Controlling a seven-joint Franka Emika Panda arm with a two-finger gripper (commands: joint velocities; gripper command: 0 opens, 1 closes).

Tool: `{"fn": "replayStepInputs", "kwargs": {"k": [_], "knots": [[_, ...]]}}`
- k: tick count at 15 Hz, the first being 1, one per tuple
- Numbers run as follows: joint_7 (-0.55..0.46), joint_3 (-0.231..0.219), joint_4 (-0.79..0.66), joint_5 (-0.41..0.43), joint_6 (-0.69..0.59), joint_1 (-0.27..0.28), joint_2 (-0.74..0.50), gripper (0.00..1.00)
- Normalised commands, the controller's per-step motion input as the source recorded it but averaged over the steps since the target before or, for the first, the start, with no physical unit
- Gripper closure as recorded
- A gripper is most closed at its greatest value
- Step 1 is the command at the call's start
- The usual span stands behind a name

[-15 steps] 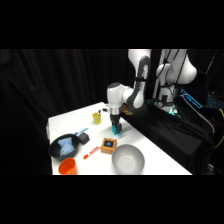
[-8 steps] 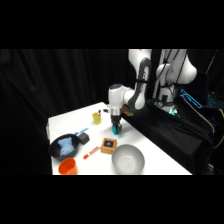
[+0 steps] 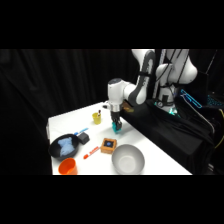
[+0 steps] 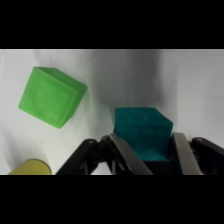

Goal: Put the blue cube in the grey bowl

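Blue cube [image 4: 142,132] first: we are seeing it sitting squarely between our jaws in the wrist view, the two fingers [image 4: 185,152] flanking its sides, so we are judging the gripper [image 4: 152,155] to be grasping it or very nearly so; whether the pads are truly pressing the faces we cannot tell. Reading across from the left of the jaws, we are passing a yellow object [image 4: 30,167] at the lower corner, then the light green cube [image 4: 51,96] lying well off to the left and ahead of the fingers, then the teal cube itself in the gap. In the side view the gripper [image 3: 116,126] is hanging low over the white table [image 3: 160,160], with the grey bowl [image 3: 128,159] waiting nearer the camera, apart from the jaws, and a brown block [image 3: 108,145] lying between them. What we are worrying about: a shallow or off-centre grip could let the cube twist out on lifting, and a low carry could clip the brown block or the bowl's rim. Counting, we are finding one blue cube, one green cube, one grey bowl, one brown block, one black pan [image 3: 64,146], one orange cup [image 3: 67,166].
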Motion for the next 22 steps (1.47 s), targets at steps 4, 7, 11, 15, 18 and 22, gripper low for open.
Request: {"fn": "replayStepInputs", "kwargs": {"k": [4,7,11,15,18,22], "knots": [[0.2,-0.012,0.03,-0.201,-0.54,0.044,-0.46,0.74],[0.14,0.1,0.08,-0.098,-0.53,0.0,-0.41,0.74],[0.15,0.155,0.1,-0.062,-0.42,0.036,-0.32,0.74],[0.15,0.148,0.16,-0.013,-0.25,0.082,-0.13,0.74],[0.1,0.113,0.2,0.045,-0.11,0.09,0.03,0.74],[0.05,0.084,0.21,0.124,-0.04,0.086,0.1,0.74]]}}
